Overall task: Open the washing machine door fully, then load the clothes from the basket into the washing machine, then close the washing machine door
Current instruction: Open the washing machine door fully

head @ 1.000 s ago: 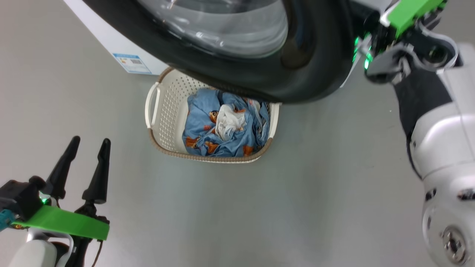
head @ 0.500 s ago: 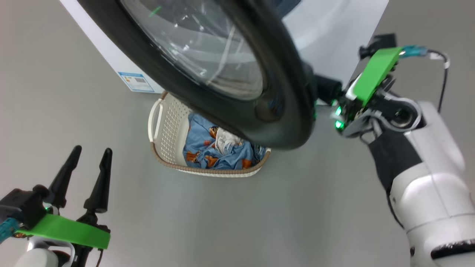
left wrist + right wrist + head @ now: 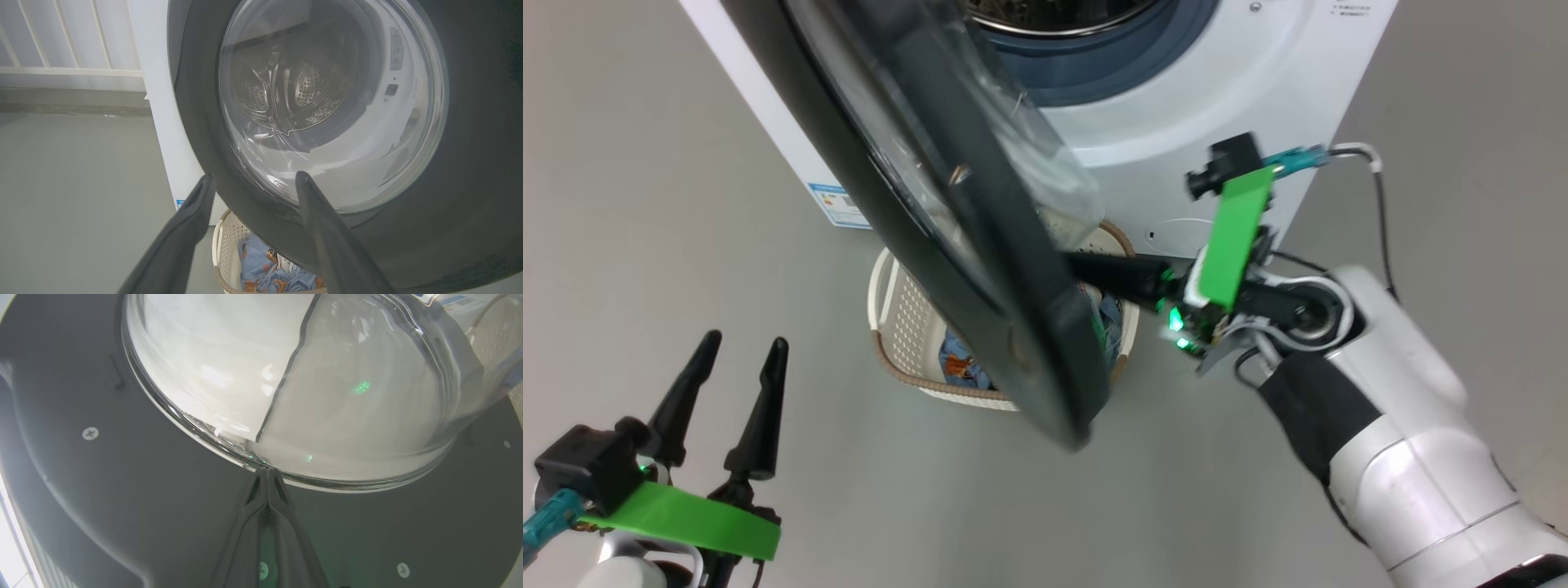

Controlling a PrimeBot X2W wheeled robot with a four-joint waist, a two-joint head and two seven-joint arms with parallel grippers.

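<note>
The white washing machine (image 3: 1217,106) stands at the top of the head view, its steel drum (image 3: 1054,12) exposed. Its glossy black door (image 3: 980,269) is swung out and seen almost edge-on, glass bowl bulging inward. My right gripper (image 3: 1080,266) is shut and empty, its joined tips (image 3: 267,473) resting against the door's inner face at the rim of the glass (image 3: 327,388). The cream basket (image 3: 907,327) sits on the floor under the door, holding the light blue clothes (image 3: 960,369). My left gripper (image 3: 742,367) stands open at the lower left, well short of the door (image 3: 327,102).
Grey floor (image 3: 686,163) spreads to the left and in front of the machine. A blue energy sticker (image 3: 837,204) and round service flap (image 3: 1176,233) mark the machine's lower front. A white railing (image 3: 61,49) runs behind the machine's side. The basket (image 3: 229,245) lies ahead and to the right of my left fingers.
The door has swung further out from the machine, from facing the head camera to nearly edge-on, with my right gripper moving along behind it. The head view itself shifted. My left gripper stayed open.
</note>
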